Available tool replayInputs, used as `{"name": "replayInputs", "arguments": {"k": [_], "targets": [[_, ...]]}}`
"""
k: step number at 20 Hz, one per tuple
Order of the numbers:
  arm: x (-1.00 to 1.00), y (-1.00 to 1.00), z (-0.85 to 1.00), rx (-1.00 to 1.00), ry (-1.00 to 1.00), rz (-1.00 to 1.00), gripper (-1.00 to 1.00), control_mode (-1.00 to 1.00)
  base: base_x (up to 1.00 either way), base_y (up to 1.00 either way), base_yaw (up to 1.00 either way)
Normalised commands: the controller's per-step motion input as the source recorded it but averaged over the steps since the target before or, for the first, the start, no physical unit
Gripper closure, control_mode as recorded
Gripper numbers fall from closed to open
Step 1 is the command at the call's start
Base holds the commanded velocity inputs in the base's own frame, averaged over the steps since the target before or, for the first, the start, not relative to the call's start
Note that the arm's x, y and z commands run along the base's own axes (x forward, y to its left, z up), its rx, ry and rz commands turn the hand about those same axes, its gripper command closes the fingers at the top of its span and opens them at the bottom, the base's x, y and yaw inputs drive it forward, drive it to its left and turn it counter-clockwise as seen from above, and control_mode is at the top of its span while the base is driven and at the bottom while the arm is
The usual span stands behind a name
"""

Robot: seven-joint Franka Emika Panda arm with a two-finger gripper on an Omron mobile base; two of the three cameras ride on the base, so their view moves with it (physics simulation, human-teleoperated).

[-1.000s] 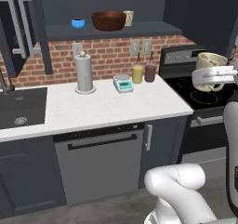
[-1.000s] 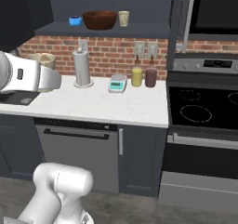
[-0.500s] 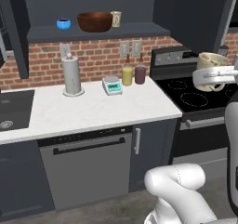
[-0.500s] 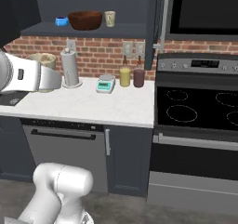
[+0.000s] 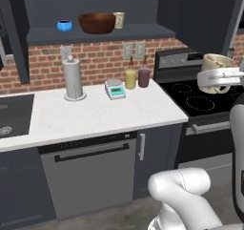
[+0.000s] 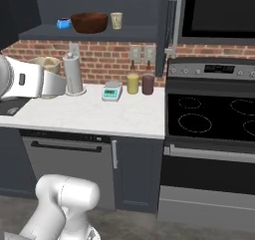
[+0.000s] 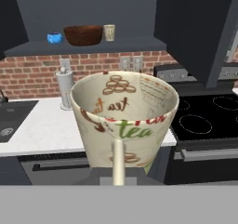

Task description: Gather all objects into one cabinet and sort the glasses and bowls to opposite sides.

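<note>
The gripper (image 5: 220,76) is clamped on a cream printed mug (image 7: 125,121) (lettering reads "tea"), held in the air in front of the stove (image 6: 209,114). On the open cabinet shelf (image 5: 143,32) sit the blue bowl (image 5: 64,26), wooden bowl (image 5: 97,22) and small cup (image 5: 118,19) in a row

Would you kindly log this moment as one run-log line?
gripper: shut on printed mug | shelf: blue bowl, wooden bowl, cream cup | stage: carrying mug
</note>
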Motion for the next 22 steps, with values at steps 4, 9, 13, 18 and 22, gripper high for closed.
{"name": "replayInputs", "arguments": {"k": [4,9,13,18,22], "targets": [[0.0,0.0,0.0,0.0,0.0,0.0,1.0,1.0,0.28,0.48,-0.02],[0.0,0.0,0.0,0.0,0.0,0.0,1.0,1.0,0.23,0.61,-0.01],[0.0,0.0,0.0,0.0,0.0,0.0,1.0,1.0,0.24,0.62,0.0],[0.0,0.0,0.0,0.0,0.0,0.0,1.0,1.0,0.42,0.22,0.0],[0.0,0.0,0.0,0.0,0.0,0.0,1.0,1.0,0.51,0.0,0.0]]}}
